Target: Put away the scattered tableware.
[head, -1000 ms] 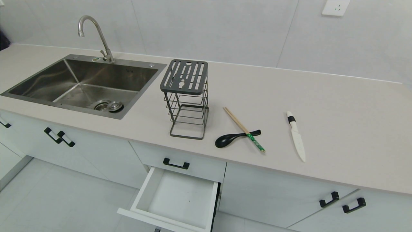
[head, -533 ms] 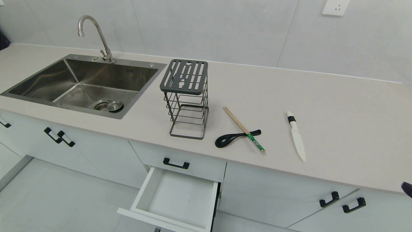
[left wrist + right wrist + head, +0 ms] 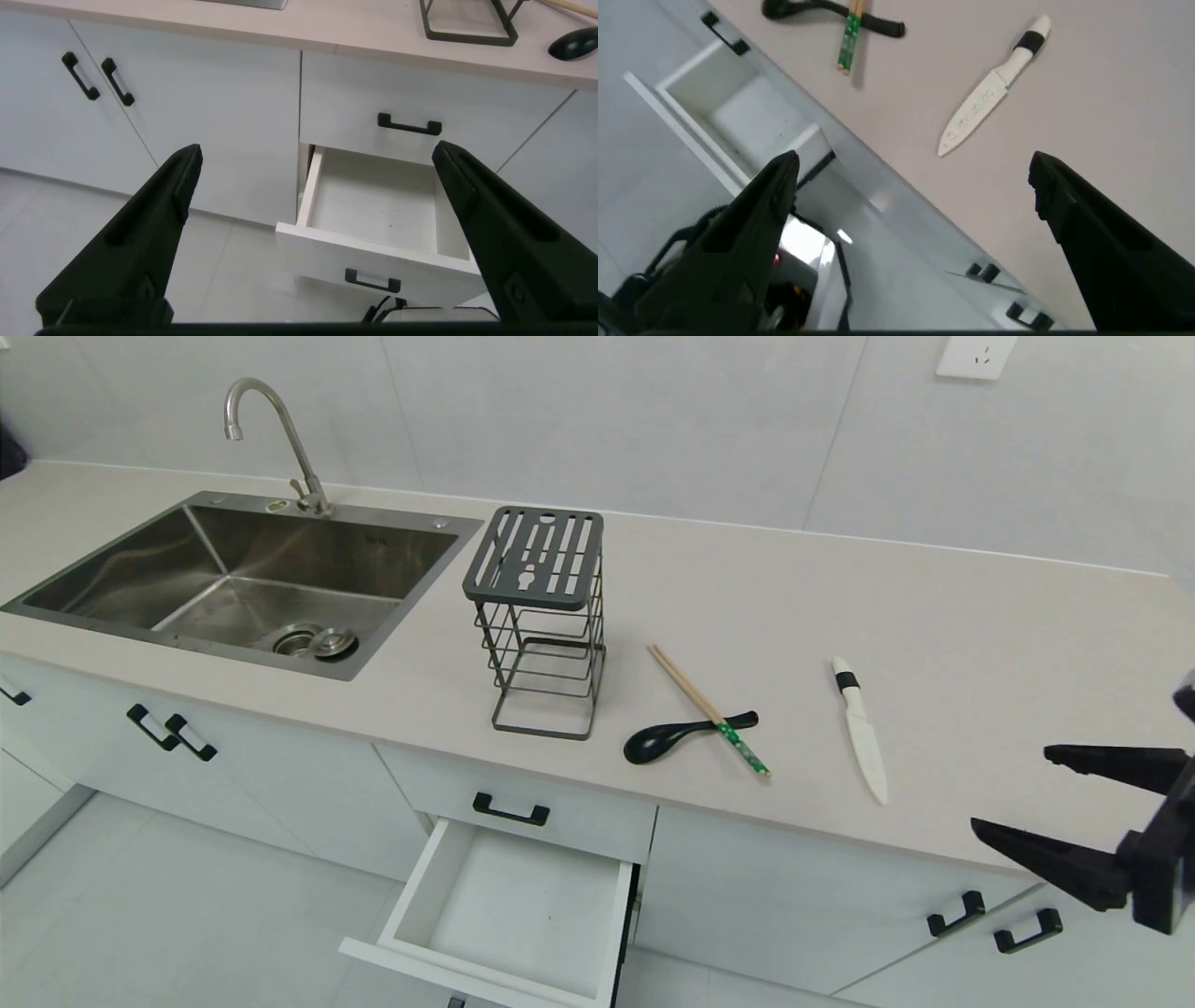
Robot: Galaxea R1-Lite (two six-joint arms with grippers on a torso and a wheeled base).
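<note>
White knife (image 3: 859,728) is lying flat near the front edge of the worktop (image 3: 980,644) with bare surface all round it, well apart from the chopsticks (image 3: 708,709), which are lying crossed over the black spoon (image 3: 686,735) just beside the wire rack (image 3: 540,621); the faint print on the blade is too small to read. Right gripper (image 3: 1013,789) is hovering off the front edge, right of the knife, fingers spread wide and holding nothing. Left gripper (image 3: 318,154) is hanging low before the cabinets, fingers spread too, facing the pulled-out drawer (image 3: 374,263) under the rack.
</note>
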